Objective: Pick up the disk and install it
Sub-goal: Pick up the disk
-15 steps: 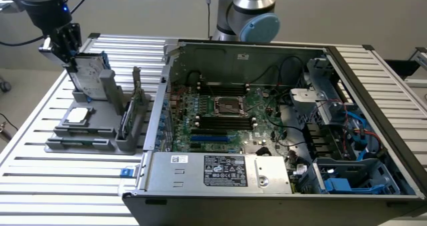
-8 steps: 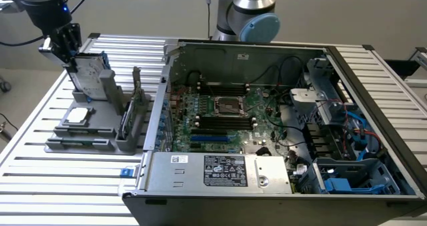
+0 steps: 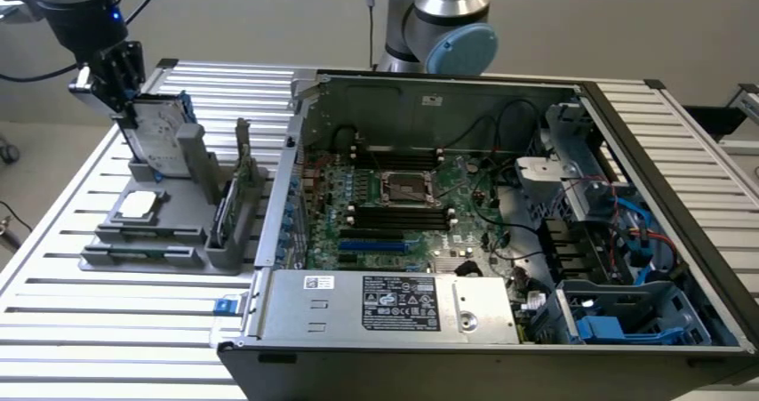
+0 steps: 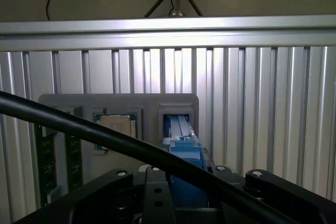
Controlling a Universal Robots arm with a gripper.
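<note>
The disk (image 3: 163,139), a silver-grey drive with a white label and a blue carrier edge, stands tilted over the grey holder tray (image 3: 142,245) at the exterior view's left. My gripper (image 3: 123,99) comes down from above and is shut on the disk's upper end. The disk's lower end sits at the holder's upright slot; I cannot tell whether it has left the slot. In the wrist view the blue carrier (image 4: 185,148) runs down between my black jaws towards the slot (image 4: 177,119) in the holder.
A small square processor chip (image 3: 139,204) and upright cards (image 3: 237,188) share the holder. The open computer case (image 3: 475,205) fills the middle and right, with the power-supply box (image 3: 392,305) at its front and blue drive bays (image 3: 605,325) at its right. A black cable (image 4: 105,137) crosses the wrist view.
</note>
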